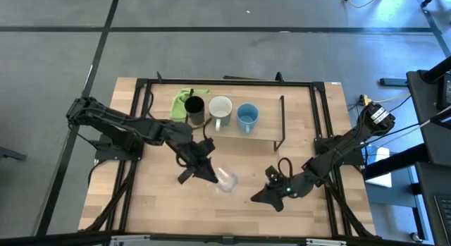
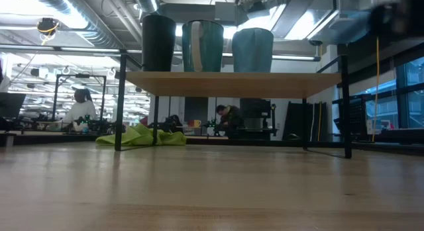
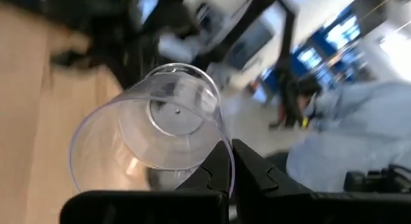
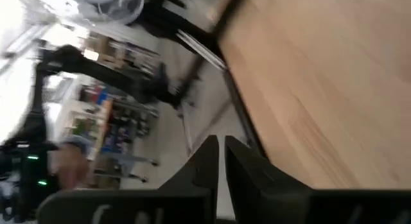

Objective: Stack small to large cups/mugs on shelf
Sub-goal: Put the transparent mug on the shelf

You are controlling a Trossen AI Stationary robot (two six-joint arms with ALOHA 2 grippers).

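On the shelf [image 1: 264, 137] stand a black cup [image 1: 195, 109], a white mug [image 1: 220, 108] and a light blue mug [image 1: 247, 117] in a row; the low view shows them on its board [image 2: 232, 83]. My left gripper [image 1: 208, 172] is shut on a clear cup [image 1: 226, 180] over the table's middle, nearer than the shelf. My right gripper [image 1: 262, 197] hangs over the near right part of the table, shut, with nothing between its fingers [image 4: 207, 161]. My left gripper pinches the clear cup's side wall near its rim [image 3: 226, 161], one finger [image 3: 212, 176] inside the cup and the other [image 3: 253, 169] outside. The fingers come nearly level from the table's left. The cup is lifted clear, tipped on its side, its base [image 3: 174, 112] pointing away from the gripper.
A green cloth [image 1: 184, 98] lies at the shelf's far left end, also visible under the shelf [image 2: 142, 136]. The table's black frame [image 1: 320, 119] runs along its edges. People sit at desks in the room behind [image 2: 81, 108].
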